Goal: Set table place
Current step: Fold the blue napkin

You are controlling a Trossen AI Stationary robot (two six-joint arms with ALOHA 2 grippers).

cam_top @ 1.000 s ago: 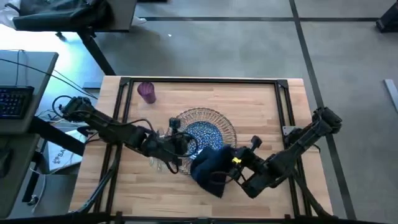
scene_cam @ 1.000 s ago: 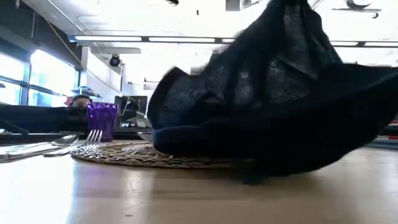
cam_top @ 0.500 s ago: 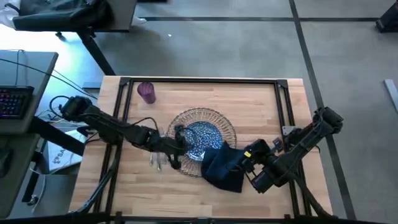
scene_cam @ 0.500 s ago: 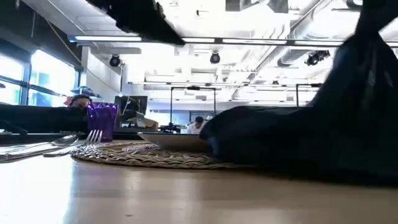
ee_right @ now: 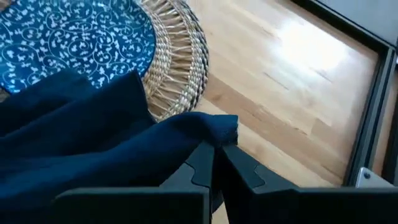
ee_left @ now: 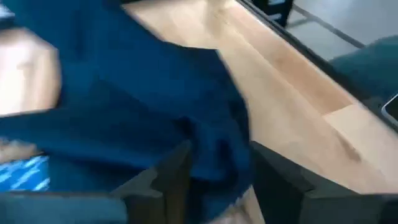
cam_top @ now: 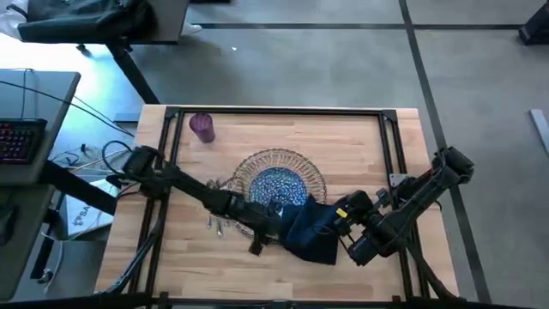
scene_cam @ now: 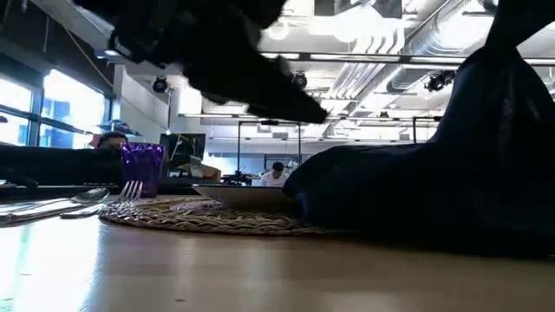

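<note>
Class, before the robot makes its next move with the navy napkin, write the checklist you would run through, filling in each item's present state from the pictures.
1. Right hand pinching the napkin corner: ok, fingers shut on the cloth.
2. Left hand at the napkin: ok, fingers open either side of a fold.
3. Napkin clear of the plate: not ok, it drapes over the plate's edge and the wicker charger.
4. Plate centred on the charger: ok.
5. Cutlery to the left of the charger: cannot tell how it is arranged, the left arm covers part.
6. Table to the right of the charger free for the napkin: ok.
</note>
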